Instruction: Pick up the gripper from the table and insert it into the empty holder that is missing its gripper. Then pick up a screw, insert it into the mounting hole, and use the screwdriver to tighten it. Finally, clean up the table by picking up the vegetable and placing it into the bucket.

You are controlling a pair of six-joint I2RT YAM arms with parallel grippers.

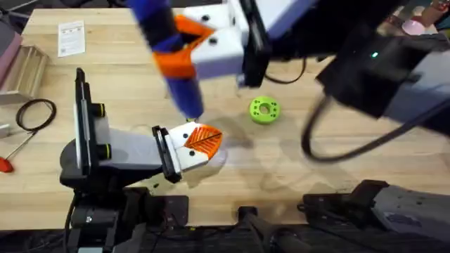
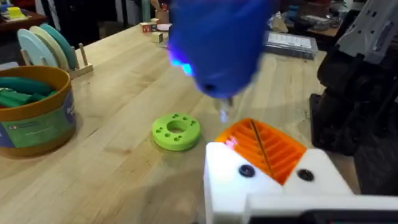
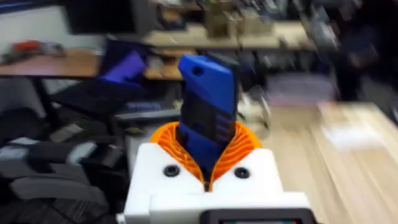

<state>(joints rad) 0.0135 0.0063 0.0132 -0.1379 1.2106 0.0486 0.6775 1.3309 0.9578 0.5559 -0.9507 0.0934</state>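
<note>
Blue screwdriver (image 3: 207, 118) in right gripper (image 3: 208, 165)

A flat green holed disc (image 1: 264, 110) is seen lying on the wooden desk (image 1: 337, 176), at about one o'clock from the middle of the overhead view. A white printed card (image 1: 71, 38) is laid at ten o'clock near the far edge, and a black cable loop (image 1: 36, 114) at nine o'clock. A red-handled tool (image 1: 8, 159) is placed at eight o'clock by the left edge. In the left wrist view, a rack of pale plates (image 2: 46, 46) is shown standing upright on the desk.
</note>
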